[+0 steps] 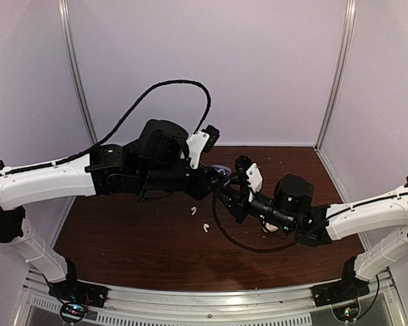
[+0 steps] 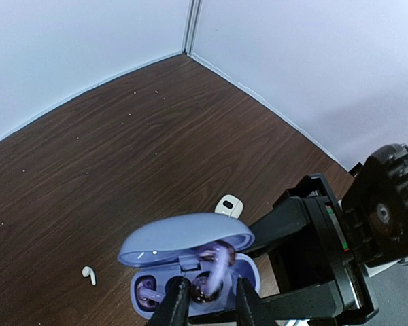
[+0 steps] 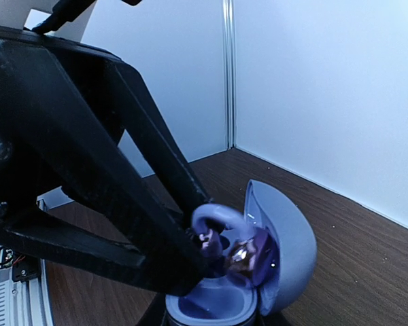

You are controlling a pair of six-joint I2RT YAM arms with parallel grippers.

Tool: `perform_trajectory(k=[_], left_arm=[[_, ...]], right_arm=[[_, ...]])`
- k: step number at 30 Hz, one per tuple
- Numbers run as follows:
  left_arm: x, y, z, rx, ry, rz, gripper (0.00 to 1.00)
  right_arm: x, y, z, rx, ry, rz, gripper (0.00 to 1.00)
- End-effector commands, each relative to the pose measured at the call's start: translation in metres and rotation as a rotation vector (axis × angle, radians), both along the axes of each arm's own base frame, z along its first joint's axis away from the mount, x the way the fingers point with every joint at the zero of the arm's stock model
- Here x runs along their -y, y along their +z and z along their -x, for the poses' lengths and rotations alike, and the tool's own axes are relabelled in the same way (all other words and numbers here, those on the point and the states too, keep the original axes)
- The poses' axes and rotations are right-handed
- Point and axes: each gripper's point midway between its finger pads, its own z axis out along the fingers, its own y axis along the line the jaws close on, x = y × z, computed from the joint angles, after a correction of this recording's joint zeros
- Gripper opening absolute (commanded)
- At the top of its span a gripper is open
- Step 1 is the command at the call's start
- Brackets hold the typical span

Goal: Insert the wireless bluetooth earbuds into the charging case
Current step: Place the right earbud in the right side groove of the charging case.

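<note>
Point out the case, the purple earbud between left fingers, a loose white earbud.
case (image 2: 183, 241): left wrist view, open lid.
purple earbud (image 2: 208, 288): left wrist view, body.
white earbud (image 2: 88, 273): left wrist view, head.

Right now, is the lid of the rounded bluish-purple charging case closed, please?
No, the rounded bluish-purple charging case has its lid raised, wells exposed.

Two white earbuds (image 1: 193, 210), two purple earbuds (image 2: 147, 294), one purple charging case (image 2: 183, 246).
</note>
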Motion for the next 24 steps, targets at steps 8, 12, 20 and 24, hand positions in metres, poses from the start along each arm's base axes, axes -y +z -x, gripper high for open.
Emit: perform_trajectory(k=[8, 12, 20, 24], left_arm=[[-0.023, -0.019, 0.003, -0.009, 0.008, -0.101, 0.34], [-0.023, -0.014, 0.003, 0.008, 0.001, -0.088, 0.33], [-0.026, 0.001, -0.001, 0.052, 0.010, -0.070, 0.30], [-0.022, 0.008, 0.005, 0.061, -0.027, -0.046, 0.30]], right_arm=[[0.015, 0.045, 0.005, 0.058, 0.010, -0.138, 0.00], [0.010, 0.044, 0.011, 0.058, 0.058, -0.135, 0.00], [0.000, 0.041, 0.021, 0.057, 0.137, -0.126, 0.00], [-0.002, 0.040, 0.023, 0.054, 0.150, -0.118, 0.00]])
